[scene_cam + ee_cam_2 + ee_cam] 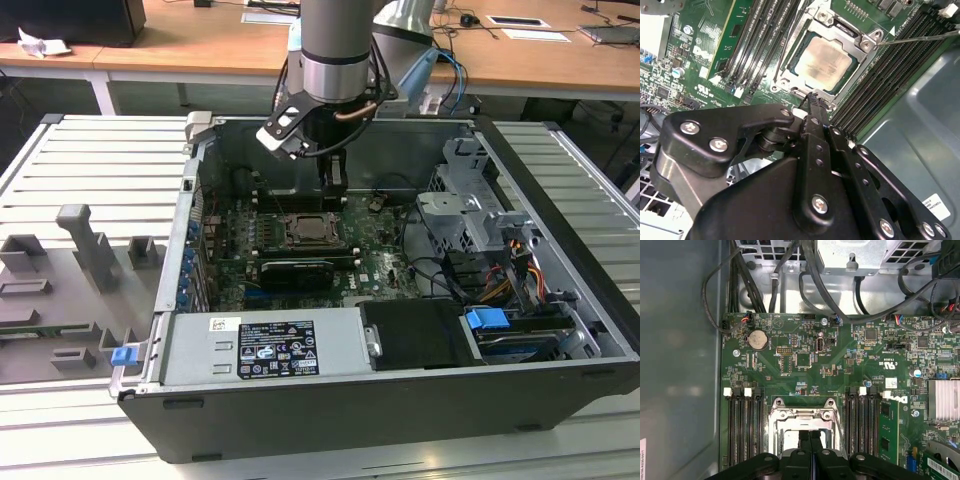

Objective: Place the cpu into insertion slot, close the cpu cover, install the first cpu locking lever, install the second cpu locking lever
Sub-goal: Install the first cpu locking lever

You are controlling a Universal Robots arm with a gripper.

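By cpu cover [836,32] edge, closed pincer [812,97].

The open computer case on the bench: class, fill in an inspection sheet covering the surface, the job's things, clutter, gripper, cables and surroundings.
Surface: ribbed metal table carrying the open computer case.
Job's things: cpu seated, cpu cover lying flat around it; a thin lever rod juts past the cover's corner.
Clutter: grey fixture blocks on the exterior view's left.
Gripper: gripper shut, tips close to the cover's edge.
Cables: black cables beyond the board; coloured wires near the drive bay.
Surroundings: wooden desks behind.
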